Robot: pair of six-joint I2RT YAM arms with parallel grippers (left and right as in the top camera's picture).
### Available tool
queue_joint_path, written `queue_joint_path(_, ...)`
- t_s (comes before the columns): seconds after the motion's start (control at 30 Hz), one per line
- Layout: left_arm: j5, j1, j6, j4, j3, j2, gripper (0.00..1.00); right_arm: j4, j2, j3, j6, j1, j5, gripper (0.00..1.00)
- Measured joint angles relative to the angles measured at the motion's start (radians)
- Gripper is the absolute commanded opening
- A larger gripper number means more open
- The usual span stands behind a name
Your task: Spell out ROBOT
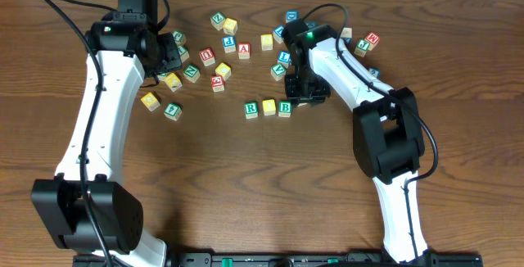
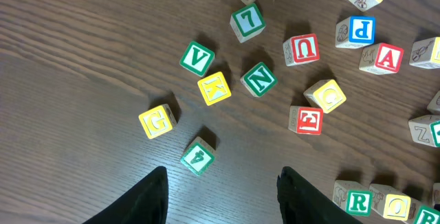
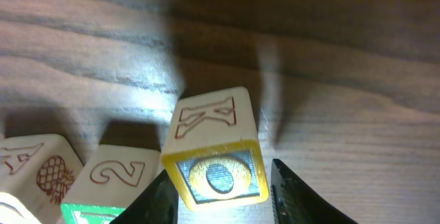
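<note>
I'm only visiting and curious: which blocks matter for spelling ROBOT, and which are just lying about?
For the job: green R cube, green B cube, yellow cube between them, yellow O cube.
Lying about: red A cube, green V cube, yellow G cube.

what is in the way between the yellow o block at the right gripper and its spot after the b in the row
nothing visible. the o block sits between the fingers of the right gripper, close beside the b block at the row's end, with only bare table on its other side.
</note>
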Motion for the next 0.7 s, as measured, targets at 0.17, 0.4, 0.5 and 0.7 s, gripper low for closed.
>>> queue_joint_path(0.17, 0.000, 0.000, 0.000, 0.000, 0.000, 0.000, 0.51, -0.045, 0.000, 0.020, 0.000, 0.000, -0.004, 0.40)
queue_joint_path(0.4, 0.000, 0.000, 0.000, 0.000, 0.000, 0.000, 0.50, -0.144, 0.000, 0.175, -0.005, -0.008, -0.003, 0.40)
queue_joint_path(0.5, 0.000, 0.000, 0.000, 0.000, 0.000, 0.000, 0.51, -0.169, -0.002, 0.249, -0.013, -0.018, -0.003, 0.43)
queue_joint_path(0.7, 0.000, 0.000, 0.000, 0.000, 0.000, 0.000, 0.51, -0.127, -0.006, 0.341, -0.030, -0.029, -0.003, 0.45)
